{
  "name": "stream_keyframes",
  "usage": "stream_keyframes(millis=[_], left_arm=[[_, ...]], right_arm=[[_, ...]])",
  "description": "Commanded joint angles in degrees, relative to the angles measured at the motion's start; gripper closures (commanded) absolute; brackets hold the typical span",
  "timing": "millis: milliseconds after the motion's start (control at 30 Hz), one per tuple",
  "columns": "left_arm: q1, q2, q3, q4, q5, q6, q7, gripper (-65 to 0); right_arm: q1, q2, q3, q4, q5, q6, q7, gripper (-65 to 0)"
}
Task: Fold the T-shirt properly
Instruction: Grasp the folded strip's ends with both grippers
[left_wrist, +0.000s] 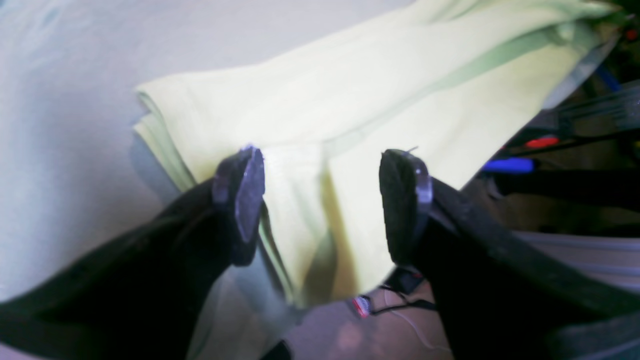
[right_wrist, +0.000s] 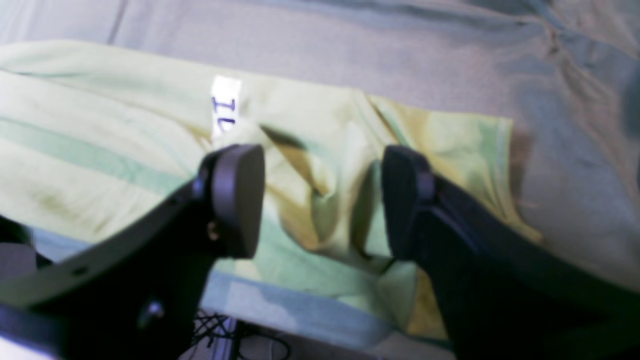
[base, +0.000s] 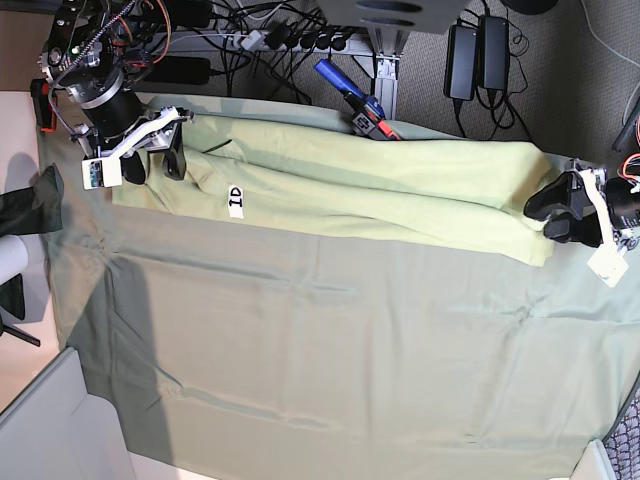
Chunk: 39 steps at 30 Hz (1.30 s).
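Note:
The pale yellow-green T-shirt (base: 370, 175) lies folded into a long band along the far edge of the table, its white tag (base: 235, 200) facing up near the left end. My right gripper (base: 155, 168) is at that left end, open, with rumpled shirt cloth (right_wrist: 320, 200) between its fingers and the tag (right_wrist: 225, 107) just beyond. My left gripper (base: 548, 215) is at the shirt's right end, open, its fingers astride a fold of the shirt (left_wrist: 320, 165). Whether the fingertips touch the cloth cannot be told.
The dull grey-green tablecloth (base: 300, 350) covers the table in front of the shirt. Behind the far edge are cables, a power strip (base: 290, 38), two black power bricks (base: 478, 55) and a blue and red tool (base: 352, 98). A dark cloth (base: 30, 200) hangs at the left edge.

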Motion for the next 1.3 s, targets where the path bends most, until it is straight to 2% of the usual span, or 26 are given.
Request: stream_keyframes(millis=[0, 167, 433, 600, 1133, 1267], left_arm=[[-0.6, -0.9, -0.6, 0.7, 0.4, -0.7, -1.6, -39.6], [-0.6, 0.0, -0.6, 0.6, 5.7, -0.7, -4.2, -39.6], [-0.6, 4.0, -0.6, 0.6, 12.6, -0.7, -5.7, -39.6], [-0.6, 4.0, -0.7, 0.6, 16.1, -0.7, -5.9, -39.7], [0.0, 4.0, -1.8, 0.6, 20.6, -0.3, -7.3, -39.8], [-0.1, 4.0, -1.8, 0.6, 24.5, 3.1, -9.3, -39.8]], right_arm=[[0.3, 0.8, 0.6, 0.9, 0.5, 1.0, 1.3, -37.0], [0.3, 0.8, 0.6, 0.9, 0.5, 1.0, 1.3, -37.0], [0.3, 0.8, 0.6, 0.9, 0.5, 1.0, 1.3, -37.0], [0.3, 0.8, 0.6, 0.9, 0.5, 1.0, 1.3, -37.0], [0.3, 0.8, 0.6, 0.9, 0.5, 1.0, 1.3, -37.0], [0.3, 0.8, 0.6, 0.9, 0.5, 1.0, 1.3, -37.0]])
